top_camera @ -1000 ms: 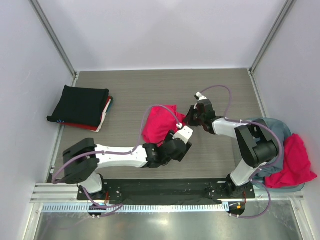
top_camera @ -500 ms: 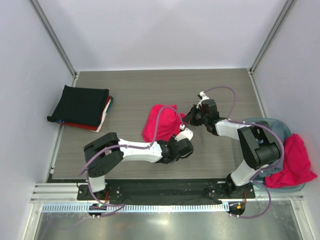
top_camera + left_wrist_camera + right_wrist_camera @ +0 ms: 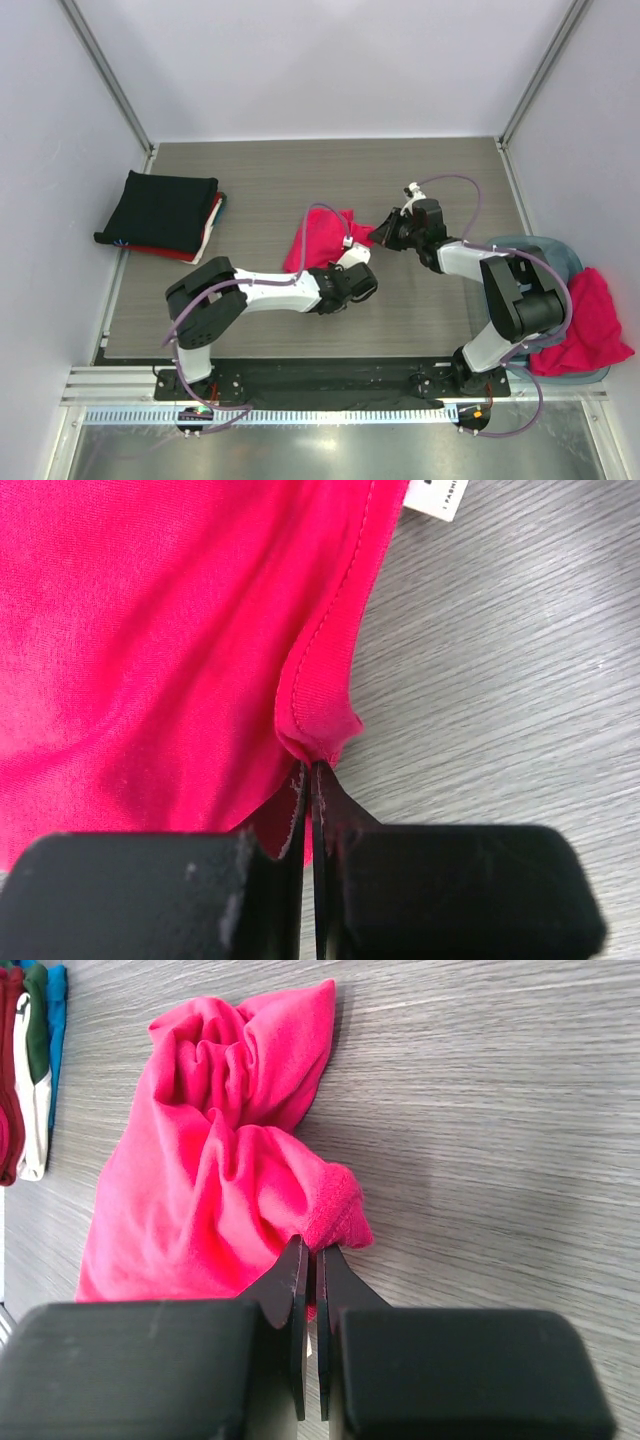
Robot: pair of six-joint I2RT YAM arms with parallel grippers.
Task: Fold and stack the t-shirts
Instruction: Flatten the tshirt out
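Observation:
A bright pinkish-red t-shirt (image 3: 320,243) lies bunched in the middle of the table. My left gripper (image 3: 347,257) is at its near right edge, shut on the neck hem (image 3: 318,705), with the white neck label (image 3: 440,495) just beyond. My right gripper (image 3: 384,233) is shut on a bunched hem at the shirt's right corner (image 3: 335,1205). In the right wrist view, the rest of that shirt (image 3: 200,1190) trails away from the jaws. A stack of folded t-shirts (image 3: 160,212), black on top, lies at the far left.
A grey-blue (image 3: 553,258) tub with a pinkish-red (image 3: 590,325) shirt in it stands at the table's right edge beside the right arm's base. The edges of the folded stack (image 3: 28,1070) show in the right wrist view. White walls and metal posts surround the table.
My left gripper has swung in to the shirt's near edge and shut on the neck hem. My right gripper has raised its corner slightly.

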